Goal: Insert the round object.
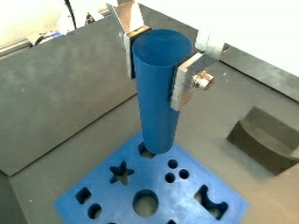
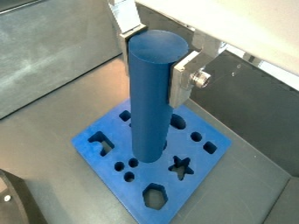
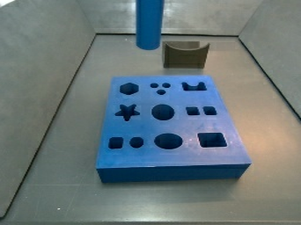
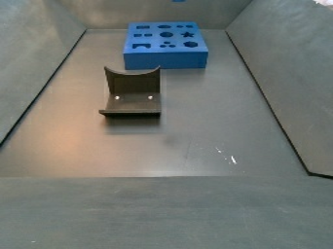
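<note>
My gripper (image 1: 156, 83) is shut on the upper part of the round object (image 1: 156, 105), a long smooth blue cylinder rod, and holds it upright; both wrist views show this (image 2: 155, 74). The rod (image 2: 149, 114) hangs above the flat blue block (image 2: 117, 144) with its shaped holes; its lower end hides part of the block. In a side view the rod (image 3: 148, 22) shows at the top, clear of the block (image 3: 177, 132), and my gripper is out of frame. In another side view the block (image 4: 166, 44) lies at the far end, with just the rod's lower tip at the top edge and my gripper out of view.
The dark fixture (image 4: 130, 94) stands on the grey floor apart from the block; it also shows in a side view (image 3: 186, 54) and in a wrist view (image 1: 267, 136). Grey walls (image 3: 70, 70) slope up round the floor.
</note>
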You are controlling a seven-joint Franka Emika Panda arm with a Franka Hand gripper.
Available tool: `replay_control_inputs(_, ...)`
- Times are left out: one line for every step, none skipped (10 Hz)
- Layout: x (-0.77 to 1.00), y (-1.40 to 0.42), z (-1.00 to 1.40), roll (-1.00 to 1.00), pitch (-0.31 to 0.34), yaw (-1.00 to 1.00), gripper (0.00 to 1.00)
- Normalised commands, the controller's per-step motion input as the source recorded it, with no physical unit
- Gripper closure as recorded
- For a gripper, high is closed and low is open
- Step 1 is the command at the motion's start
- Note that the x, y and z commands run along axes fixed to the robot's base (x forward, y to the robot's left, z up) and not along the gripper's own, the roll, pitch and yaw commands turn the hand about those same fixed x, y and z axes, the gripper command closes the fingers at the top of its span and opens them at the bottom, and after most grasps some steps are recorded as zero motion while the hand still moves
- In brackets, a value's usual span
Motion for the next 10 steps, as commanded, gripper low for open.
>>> replay_control_inputs(0.0,-0.31,-1.0,0.02,-0.013,0.0,1.0)
replay_control_inputs(0.13,-0.43,-1.0,0.01,-0.031,0.0,1.0)
replay_control_inputs(0.29,-0.53,-1.0,0.0,-0.044,-0.04,1.0)
replay_control_inputs(0.27,-0.37,-0.61,0.03,0.0,-0.04,1.0)
replay_control_inputs(0.34,-0.31,-0.28,0.1,0.041,-0.05,1.0)
replay_control_inputs(0.27,-0.13,-0.04,0.1,0.083,-0.04,1.0)
replay_control_inputs(0.18,-0.04,0.0,0.0,0.02,-0.04,1.0)
replay_control_inputs(0.15,0.0,0.0,-0.04,0.0,-0.04,1.0)
replay_control_inputs(0.14,-0.01,-0.27,0.0,0.0,-0.1,1.0)
replay_control_inputs(0.18,-0.04,-0.4,0.0,0.0,-0.12,1.0)
